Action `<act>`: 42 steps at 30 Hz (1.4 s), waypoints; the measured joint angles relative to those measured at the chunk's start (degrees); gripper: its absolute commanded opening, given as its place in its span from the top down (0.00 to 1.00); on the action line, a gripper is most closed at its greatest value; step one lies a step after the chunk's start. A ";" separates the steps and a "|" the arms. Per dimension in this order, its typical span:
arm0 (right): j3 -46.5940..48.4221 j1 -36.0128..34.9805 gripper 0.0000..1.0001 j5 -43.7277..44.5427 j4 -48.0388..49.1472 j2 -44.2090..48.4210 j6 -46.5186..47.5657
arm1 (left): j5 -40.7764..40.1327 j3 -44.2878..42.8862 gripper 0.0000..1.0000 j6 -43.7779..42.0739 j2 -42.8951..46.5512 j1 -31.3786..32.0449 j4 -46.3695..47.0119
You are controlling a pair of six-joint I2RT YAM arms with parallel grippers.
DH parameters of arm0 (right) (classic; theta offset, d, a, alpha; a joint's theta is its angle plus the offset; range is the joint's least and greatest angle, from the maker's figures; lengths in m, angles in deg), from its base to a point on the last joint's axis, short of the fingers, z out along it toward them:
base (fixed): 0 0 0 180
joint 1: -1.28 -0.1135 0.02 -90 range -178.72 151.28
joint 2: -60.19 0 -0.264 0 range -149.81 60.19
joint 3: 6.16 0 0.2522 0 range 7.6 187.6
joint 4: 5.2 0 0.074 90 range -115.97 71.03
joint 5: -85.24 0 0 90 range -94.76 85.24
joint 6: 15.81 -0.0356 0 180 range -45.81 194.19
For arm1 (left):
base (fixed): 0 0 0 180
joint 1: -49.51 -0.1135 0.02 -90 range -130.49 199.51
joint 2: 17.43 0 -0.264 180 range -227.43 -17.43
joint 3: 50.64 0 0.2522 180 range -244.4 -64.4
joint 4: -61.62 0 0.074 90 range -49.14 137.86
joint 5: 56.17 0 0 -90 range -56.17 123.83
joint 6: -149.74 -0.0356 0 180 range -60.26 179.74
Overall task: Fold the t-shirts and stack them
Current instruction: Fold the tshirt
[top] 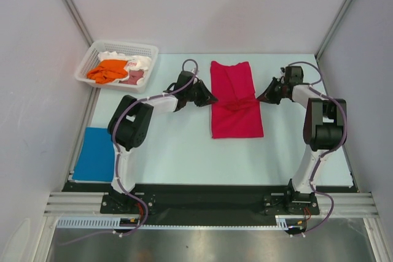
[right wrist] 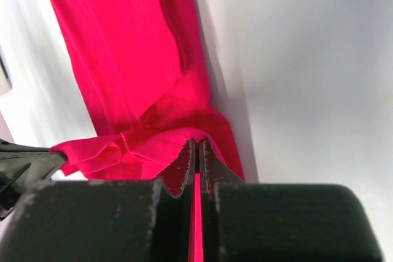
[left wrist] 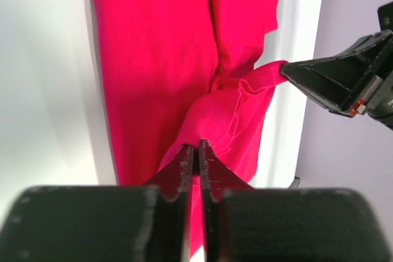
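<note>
left hand: fingers pressed together, a pinch of red cloth caught between the tips. it has hold of the crimson shirt at its left edge, about halfway along its length.
right hand: closed just as tight on the opposite edge of the crimson shirt, at the matching height. a thin strip of red shows between its fingers.
why held so: the two pinches face each other across the shirt, so the cloth can be raised along one line and carried over as a crosswise fold. that is my reading.
cloth between the hands: drawn up into a puckered ridge across the middle of the crimson shirt, lying smooth on either side of it.
layers caught: the wrist views are too close to tell whether each hand has every layer or only the top one.
lie of the crimson shirt: a long narrow panel in the middle of the bench, its sides seemingly turned in already.
step in hand: judged to be the halving fold, with the lift made and the held cloth now being laid over.
blue shirt: well to the left of the crimson shirt and nearer the arm bases, folded flat. likely the base of the stack.
basket: beyond the crimson shirt's far left corner, well apart from it.
in the basket: an orange shirt, a pink shirt and a white shirt in a loose heap, unfolded.
</note>
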 measured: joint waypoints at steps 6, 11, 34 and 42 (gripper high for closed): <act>4.11 1.22 0.72 -0.09 -1.66 -3.85 2.21 | -1.84 -4.92 0.57 -4.92 -1.90 -0.76 -5.75; 6.14 2.60 0.64 5.90 -4.92 -1.18 4.66 | -9.64 -5.57 0.50 -13.60 1.97 -0.66 -13.00; -9.01 1.99 0.89 -10.01 17.99 -4.96 -2.14 | -3.41 9.51 0.59 -14.95 3.93 11.13 3.30; -0.94 4.22 0.68 -6.71 13.42 -7.76 -0.24 | -7.54 20.98 0.48 -17.40 14.16 10.56 2.69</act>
